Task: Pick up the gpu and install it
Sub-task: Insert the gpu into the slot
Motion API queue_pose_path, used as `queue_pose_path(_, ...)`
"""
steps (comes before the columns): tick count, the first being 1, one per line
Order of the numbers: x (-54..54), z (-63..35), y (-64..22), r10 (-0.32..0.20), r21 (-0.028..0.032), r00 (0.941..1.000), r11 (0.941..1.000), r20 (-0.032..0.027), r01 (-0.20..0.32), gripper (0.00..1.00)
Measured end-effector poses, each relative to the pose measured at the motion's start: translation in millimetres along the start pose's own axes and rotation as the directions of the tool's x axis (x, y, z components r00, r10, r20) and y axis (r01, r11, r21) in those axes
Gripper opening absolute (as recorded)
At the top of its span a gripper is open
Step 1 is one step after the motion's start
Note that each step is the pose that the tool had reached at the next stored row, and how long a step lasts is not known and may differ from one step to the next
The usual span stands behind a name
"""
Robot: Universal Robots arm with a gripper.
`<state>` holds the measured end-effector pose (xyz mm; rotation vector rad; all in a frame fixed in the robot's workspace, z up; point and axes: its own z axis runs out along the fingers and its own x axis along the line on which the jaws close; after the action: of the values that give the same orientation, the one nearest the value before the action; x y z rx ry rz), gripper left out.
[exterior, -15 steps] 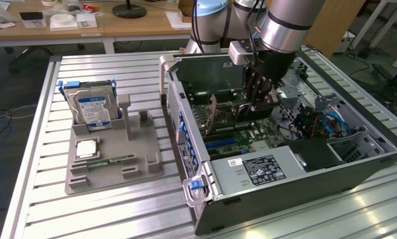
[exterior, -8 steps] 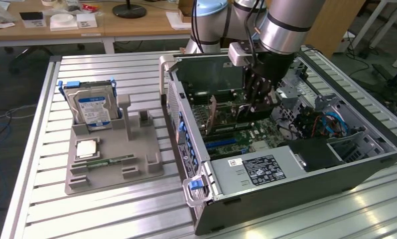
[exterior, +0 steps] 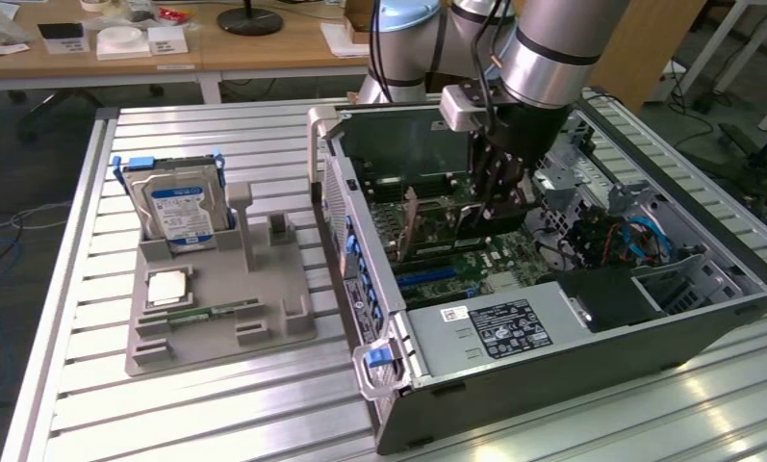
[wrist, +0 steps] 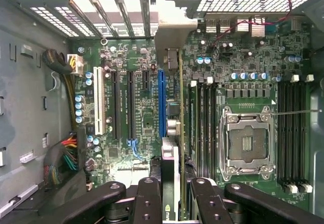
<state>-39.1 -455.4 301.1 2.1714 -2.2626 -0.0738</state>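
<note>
The tool (exterior: pixel 501 204) is seen in the upper middle of the exterior view, reached down into the open case (exterior: pixel 556 371), which lies on its side on the desk (exterior: pixel 229 414) at the exterior view's right. In the wrist view the tool (wrist: pixel 176 197) is partly closed, w/ its fingers (wrist: pixel 147 198) set either side of the gpu (wrist: pixel 180 107); the card is judged to be gripped between them. The gpu is held edge-on over the mobo (wrist: pixel 136 57), just beside the blue slot (wrist: pixel 161 102), w/ its silvery bracket (wrist: pixel 174 34) up near the rear slot openings. Whether the connector edge is seated cannot be told.

Handling, as judged: the card is light, thin & stiff but fragile. Board flex and knocked components are to be avoided, and the smooth faces may slip. The best hold is judged to be across the two flat faces near the upper edge, clear of connector & bracket, approx. as held here. A tilted card could bind in the slot.

A hard drive (exterior: pixel 180 207) is stood in the grey tray (exterior: pixel 217 332) at the exterior view's left
</note>
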Motion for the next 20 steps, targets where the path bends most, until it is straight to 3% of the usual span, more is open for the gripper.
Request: queue_pose_path(20, 0.5, 2.2, 6.6, 0.0, 0.0018, 1.0, 1.0, 0.0003, 0.0, 0.27)
